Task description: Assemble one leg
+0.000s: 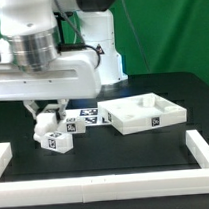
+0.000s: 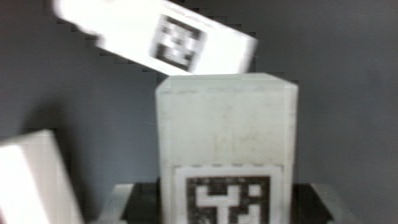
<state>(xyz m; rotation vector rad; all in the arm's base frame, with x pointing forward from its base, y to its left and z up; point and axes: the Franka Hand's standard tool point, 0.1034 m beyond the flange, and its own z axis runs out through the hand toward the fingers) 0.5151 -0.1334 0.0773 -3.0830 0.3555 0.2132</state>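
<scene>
Okay, exterior view first: your gripper (image 1: 47, 113) is down at the exterior view's left, over a cluster of tagged white blocks on the black table (image 1: 106, 154). The leg (image 1: 46, 123) sits between its fingers, leftmost of the cluster. A second block (image 1: 57, 141) lies just beside it on the near side. A third block (image 1: 70, 123) lies to its right. The square panel (image 1: 134, 122) is further right.

Wrist view: the leg (image 2: 222, 120) fills the middle, with a tag at the claw end. Dark fingers (image 2: 134, 200) sit flush on both sides, so you're clamped on the leg. Another tagged block (image 2: 178, 40) lies beyond it.
</scene>
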